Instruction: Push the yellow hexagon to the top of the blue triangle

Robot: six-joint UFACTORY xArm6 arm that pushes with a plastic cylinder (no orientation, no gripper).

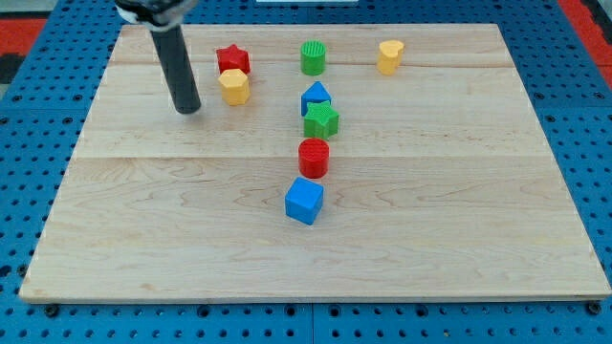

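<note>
The yellow hexagon (234, 86) sits toward the view's top left, touching the red star (232, 60) just above it. The blue triangle (316, 96) lies to the hexagon's right, near the board's middle top, with the green star (321, 120) touching it from below. My tip (188, 108) rests on the board a short way to the left of the yellow hexagon and slightly lower in the view, apart from it.
A green cylinder (313, 57) stands above the blue triangle. A yellow heart (389, 56) is at the top right. A red cylinder (314, 158) and a blue cube (305, 201) lie below the green star. The wooden board (459, 220) sits on a blue pegboard.
</note>
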